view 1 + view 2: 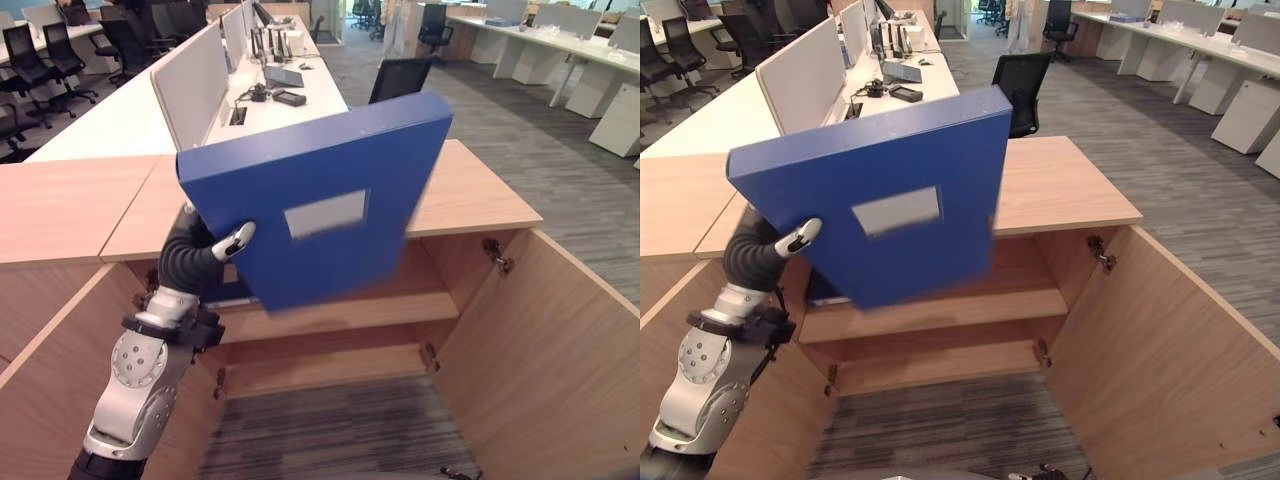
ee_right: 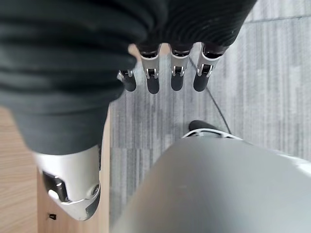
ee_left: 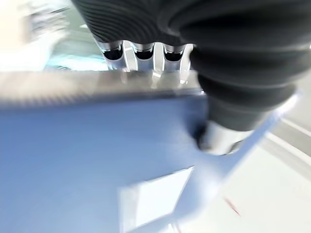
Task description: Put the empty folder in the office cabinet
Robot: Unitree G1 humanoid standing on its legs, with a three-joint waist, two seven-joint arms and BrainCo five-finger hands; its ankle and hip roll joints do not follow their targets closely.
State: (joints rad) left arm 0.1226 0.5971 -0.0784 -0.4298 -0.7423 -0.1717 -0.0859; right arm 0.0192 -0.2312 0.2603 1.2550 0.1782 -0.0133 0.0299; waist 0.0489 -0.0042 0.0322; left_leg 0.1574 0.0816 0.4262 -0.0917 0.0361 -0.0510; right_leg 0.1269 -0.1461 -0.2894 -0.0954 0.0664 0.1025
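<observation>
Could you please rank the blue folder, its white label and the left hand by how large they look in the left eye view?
1. Folder, largest.
2. Left hand, holding its edge.
3. Label, smallest, though close to the hand.

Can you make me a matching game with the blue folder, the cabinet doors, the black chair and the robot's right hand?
Things:
1. blue folder
2. cabinet doors
3. black chair
4. right hand

States or places:
A. swung wide open
B. hanging over the grey carpet, holding nothing
C. behind the cabinet, next to the long white desk
D. held up in front of the cabinet by the left hand

Right pairs: 1-D, 2-A, 3-C, 4-B
</observation>
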